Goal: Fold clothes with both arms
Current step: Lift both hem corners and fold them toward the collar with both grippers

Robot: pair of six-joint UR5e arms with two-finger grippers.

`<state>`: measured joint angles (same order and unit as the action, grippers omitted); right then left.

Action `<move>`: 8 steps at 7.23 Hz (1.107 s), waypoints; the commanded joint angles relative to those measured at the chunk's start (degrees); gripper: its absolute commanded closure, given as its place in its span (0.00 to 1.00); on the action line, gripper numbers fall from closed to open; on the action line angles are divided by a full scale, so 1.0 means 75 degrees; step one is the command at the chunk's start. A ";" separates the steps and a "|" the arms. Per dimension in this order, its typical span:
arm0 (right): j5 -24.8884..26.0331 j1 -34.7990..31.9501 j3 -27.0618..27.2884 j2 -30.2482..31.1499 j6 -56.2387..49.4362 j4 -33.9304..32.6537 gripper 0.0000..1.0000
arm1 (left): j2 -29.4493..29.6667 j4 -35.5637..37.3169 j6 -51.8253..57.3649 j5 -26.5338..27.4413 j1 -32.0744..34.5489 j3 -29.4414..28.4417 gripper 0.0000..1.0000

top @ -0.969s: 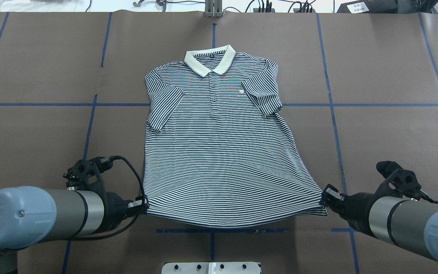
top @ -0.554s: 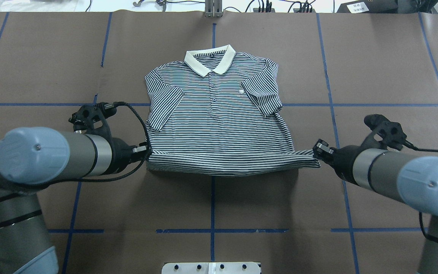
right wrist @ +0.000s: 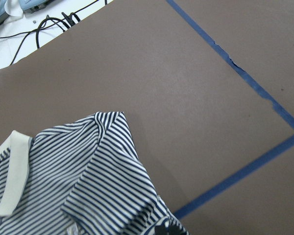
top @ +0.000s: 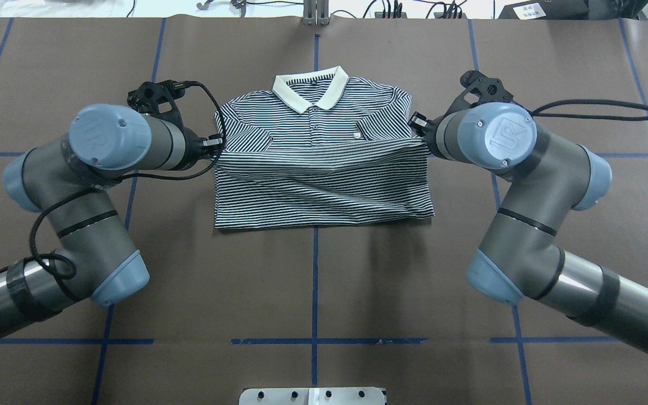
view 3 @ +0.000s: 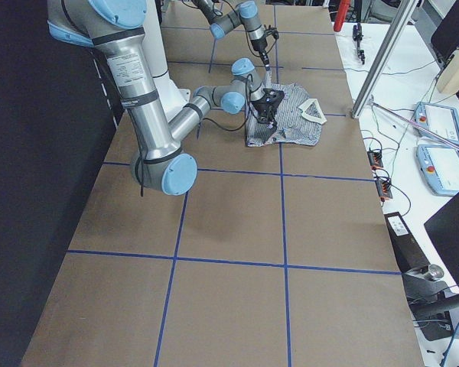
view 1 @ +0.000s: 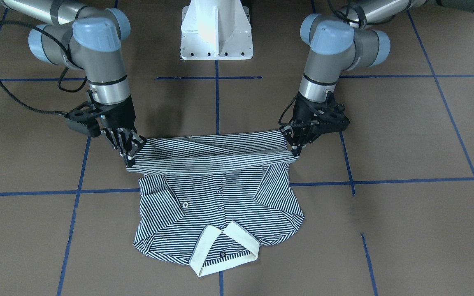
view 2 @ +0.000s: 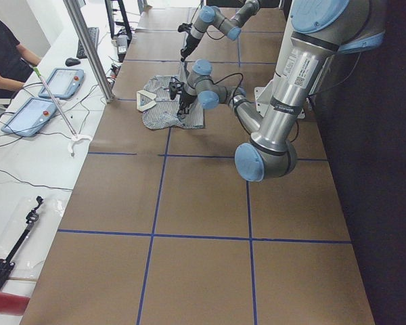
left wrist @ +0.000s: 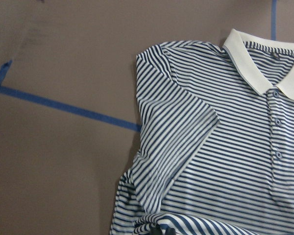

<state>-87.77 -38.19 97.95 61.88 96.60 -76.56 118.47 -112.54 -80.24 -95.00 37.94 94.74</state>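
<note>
Facing our brown paper-covered desk (top: 358, 270) with blue tape lines (top: 314, 281), we hold a navy-and-white striped polo shirt (top: 324, 185). Our black left pincer (view 1: 293, 149) and right pincer (view 1: 131, 158) clench its hem corners.

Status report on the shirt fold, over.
Left gripper and right gripper both shut on hem corners. Polo shirt hem held over chest, collar uncovered. Nothing blocking the fold.

An embossed "UR" mark stands on the blue joint cap of the left arm (top: 102, 135) and of the right arm (top: 501, 134). The chest logo (top: 357, 135) on the polo shirt (top: 324, 185) is too small to read.
</note>
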 commanded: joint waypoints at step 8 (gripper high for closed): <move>-0.0063 -0.0498 -0.3052 -0.1840 -0.0434 0.0446 0.42 | 0.0856 -0.1658 0.0362 0.0503 0.0249 -0.2296 0.38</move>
<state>-88.27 -41.90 75.24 48.23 93.36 -73.43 124.67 -124.82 -77.52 -91.22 39.76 77.32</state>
